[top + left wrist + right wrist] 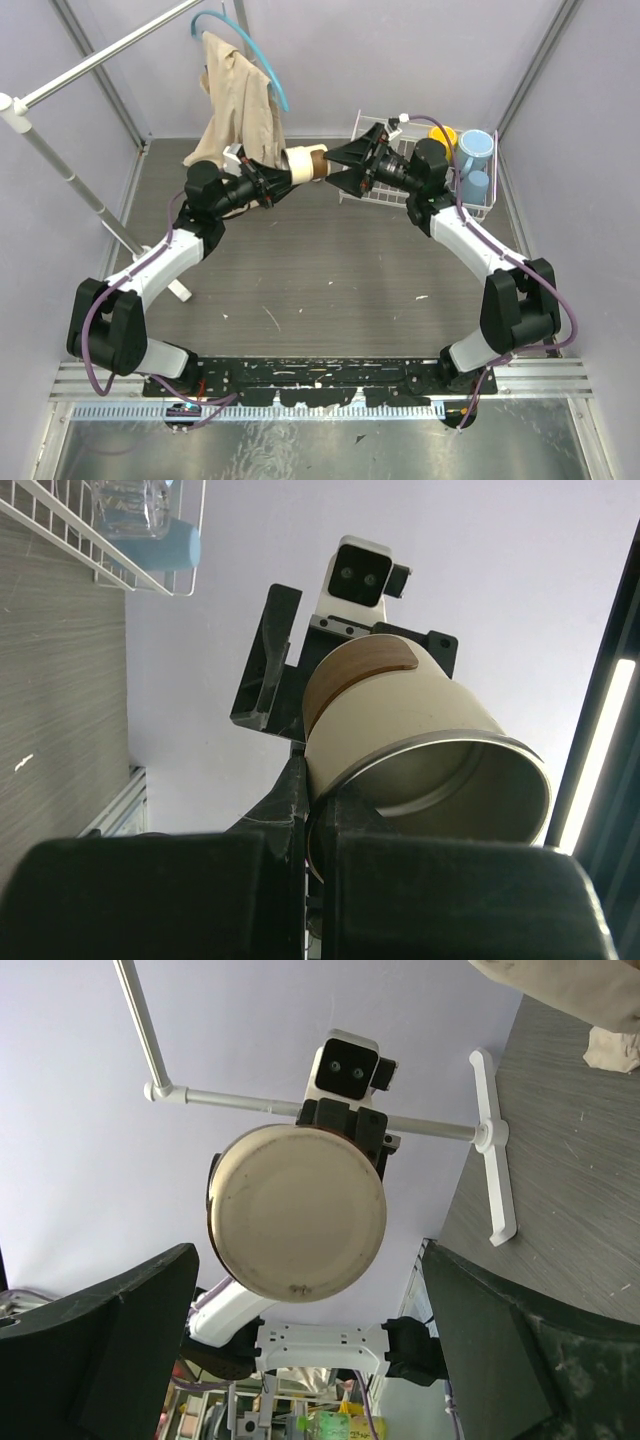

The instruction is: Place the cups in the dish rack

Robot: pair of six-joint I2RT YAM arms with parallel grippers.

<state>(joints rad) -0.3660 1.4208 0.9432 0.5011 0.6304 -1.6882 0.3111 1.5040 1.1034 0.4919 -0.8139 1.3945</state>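
Observation:
My left gripper (285, 168) is shut on the rim of the metal cup (305, 163), which is cream outside with a brown band and silvery inside (420, 740); it holds the cup sideways in the air. My right gripper (332, 170) is open, its jaws spread wide just off the cup's base (295, 1210), not touching it. The white wire dish rack (478, 208) stands at the back right behind the right arm. It holds the yellow-orange mug (443, 135), the light blue handled mug (476, 145) and the blue tumbler (477, 185). The clear glass cup (130, 505) shows in the rack in the left wrist view.
A white pole clothes stand (70, 170) crosses the left side, its foot on the table. A beige cloth (235, 110) hangs at the back middle on a blue hanger (240, 40). Purple walls close the table on three sides.

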